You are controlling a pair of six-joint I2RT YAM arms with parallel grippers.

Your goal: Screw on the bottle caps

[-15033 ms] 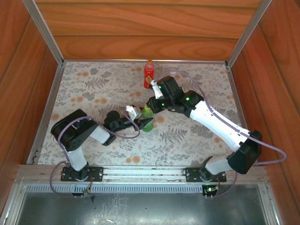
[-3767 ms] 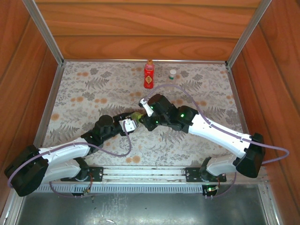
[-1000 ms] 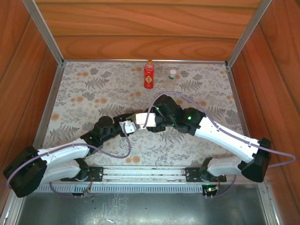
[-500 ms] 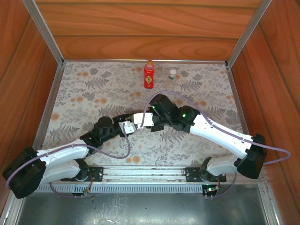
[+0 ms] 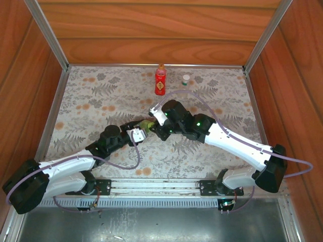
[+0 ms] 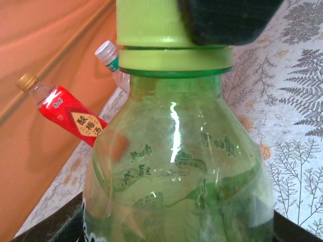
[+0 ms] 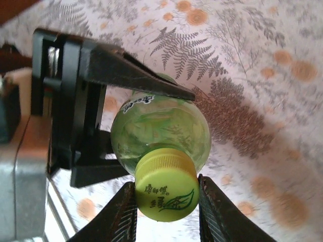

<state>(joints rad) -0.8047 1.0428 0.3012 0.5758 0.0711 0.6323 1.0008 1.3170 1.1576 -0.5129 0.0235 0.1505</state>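
Observation:
The green bottle [image 5: 147,124] is held tilted above the middle of the cloth, with my left gripper [image 5: 140,132] shut round its body [image 6: 176,176]. Its yellow-green cap [image 7: 166,189] sits on the neck [image 6: 151,22]. My right gripper [image 7: 166,201] is shut on that cap, one finger pressed against each side, reaching in from the right [image 5: 154,121]. The red bottle [image 5: 160,80] stands at the back with an orange cap [image 5: 161,66] on it. To its right stands the small clear bottle [image 5: 186,79], topped by a white cap [image 6: 106,49].
The floral cloth [image 5: 101,101] covers the table inside wooden walls [image 5: 151,35]. Metal rails [image 5: 50,106] run along the left and right edges. Both arms cross the near middle of the table.
My right gripper's jaws have closed in on the green cap, and its wrist has turned and shifted slightly. The left gripper has kept its hold on the green bottle.

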